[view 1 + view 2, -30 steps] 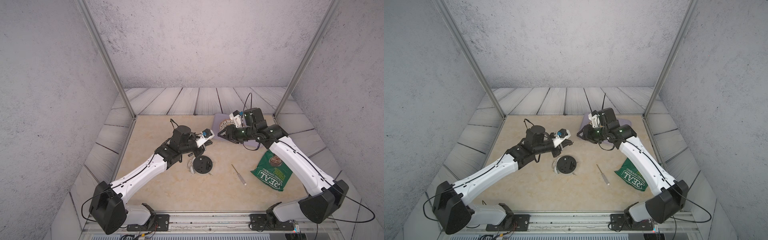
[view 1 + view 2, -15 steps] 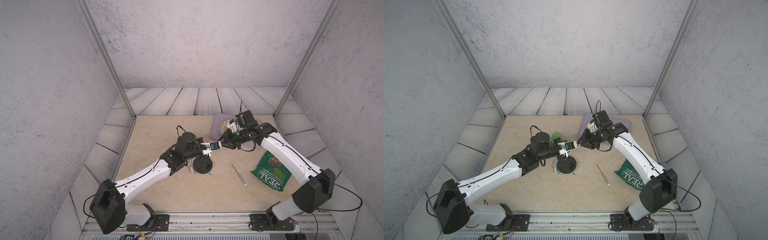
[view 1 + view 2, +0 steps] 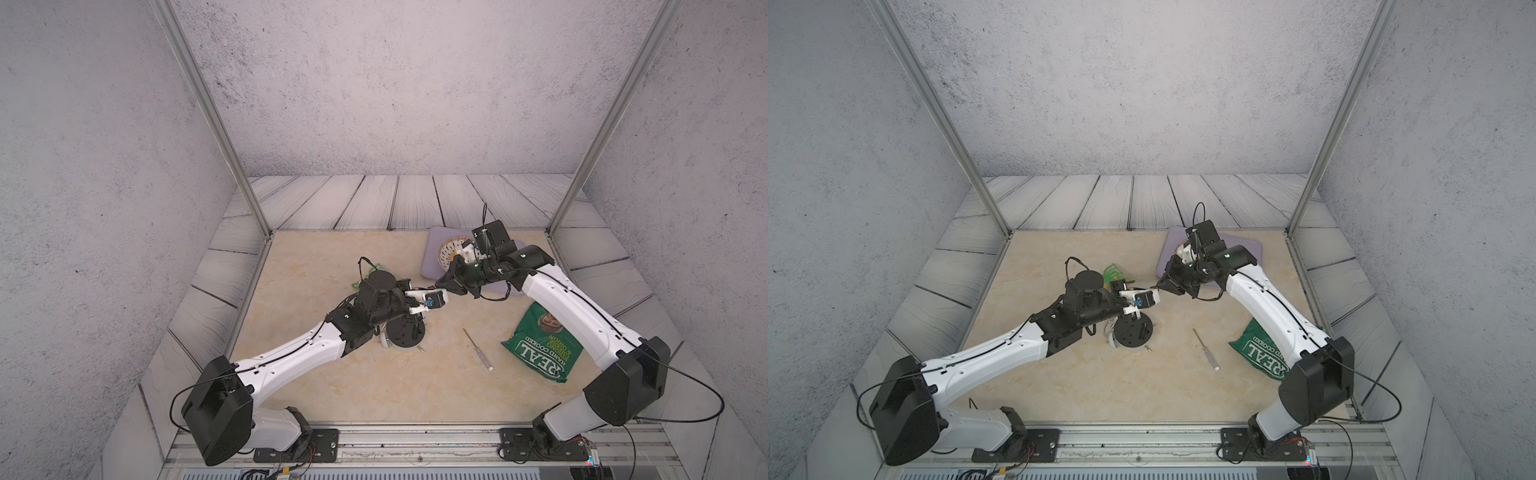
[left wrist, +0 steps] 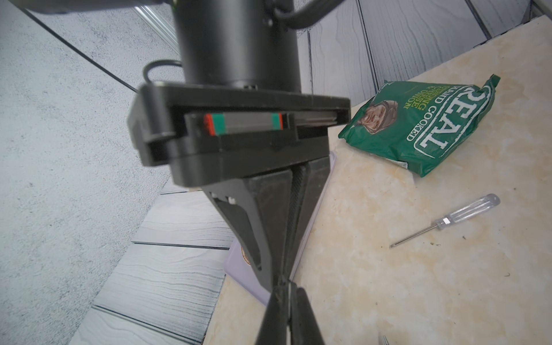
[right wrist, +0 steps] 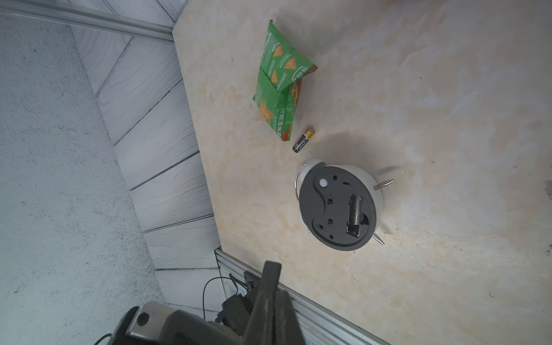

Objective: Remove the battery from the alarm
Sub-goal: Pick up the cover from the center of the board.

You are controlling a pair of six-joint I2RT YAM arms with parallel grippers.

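Lying face down on the beige marbled table (image 3: 332, 395), the alarm (image 5: 331, 209) shows a round matte black back and thin metal legs. Level with it lie a slim clear-handled screwdriver (image 3: 477, 349) and a glossy green crisp bag (image 3: 540, 353). Just beyond, the battery (image 5: 304, 139), a small black cylinder with a gold end, rests between the alarm and a crinkled snack packet (image 5: 277, 86). Farther back a patterned dish (image 3: 446, 249) sits on a lilac tray (image 3: 430, 266). Both arms reach inward; left gripper (image 4: 286, 297) and right gripper (image 3: 438, 286), each pressed together, meet tip to tip above the table. A second ago they were already close.
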